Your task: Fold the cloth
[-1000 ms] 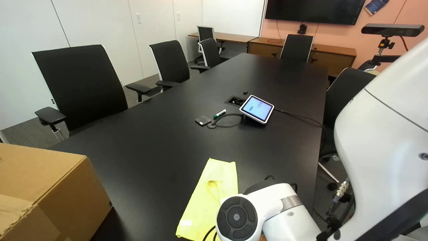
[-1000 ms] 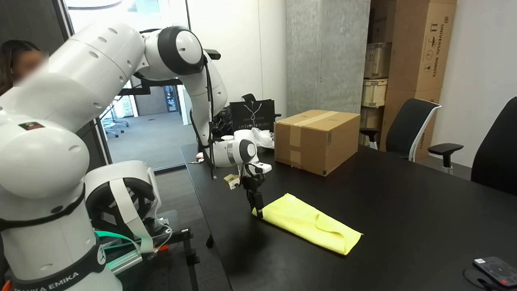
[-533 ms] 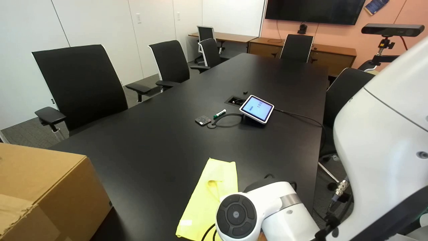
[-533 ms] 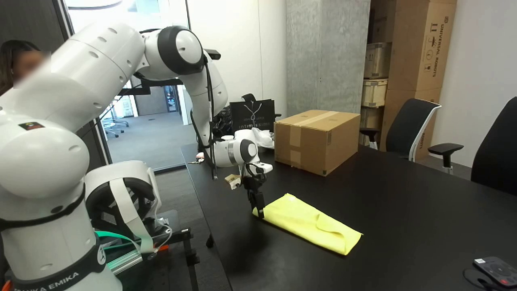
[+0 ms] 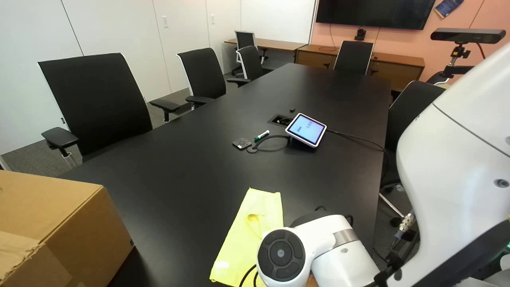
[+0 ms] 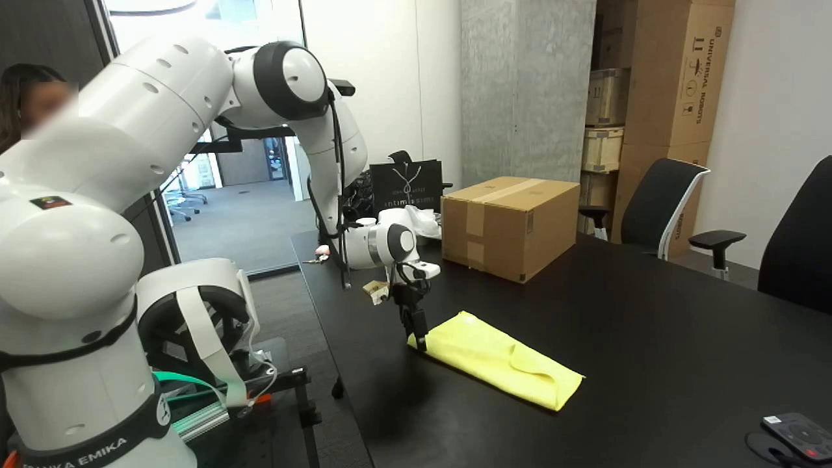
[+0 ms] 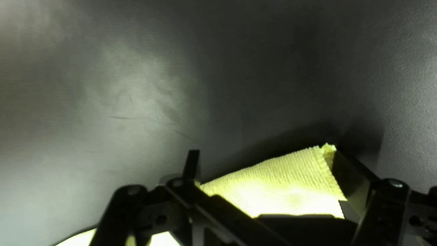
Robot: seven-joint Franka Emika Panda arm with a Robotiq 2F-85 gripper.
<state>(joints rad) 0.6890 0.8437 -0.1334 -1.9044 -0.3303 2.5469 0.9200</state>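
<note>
The pale yellow cloth (image 5: 243, 243) lies on the dark table as a long narrow strip, with a small raised fold near its far end. It also shows in an exterior view (image 6: 487, 354) and in the wrist view (image 7: 290, 174). My gripper (image 6: 417, 342) points down at the cloth's end nearest the robot, fingertips close to the table. In the wrist view the gripper (image 7: 272, 163) has its fingers wide apart. The cloth's end lies between them, its corner beside or touching the right finger. In an exterior view the wrist (image 5: 281, 255) hides the fingers and part of the cloth.
A brown cardboard box (image 6: 510, 224) stands on the table beyond the cloth. A tablet (image 5: 306, 130), a marker (image 5: 261, 135) and a small dark device (image 5: 242, 143) lie further along the table (image 5: 191, 191). A remote (image 6: 799, 435) also shows. Chairs line the edges.
My gripper has shifted very slightly to the right in an exterior view, along the table at the cloth's end. The cloth looks almost unchanged.
</note>
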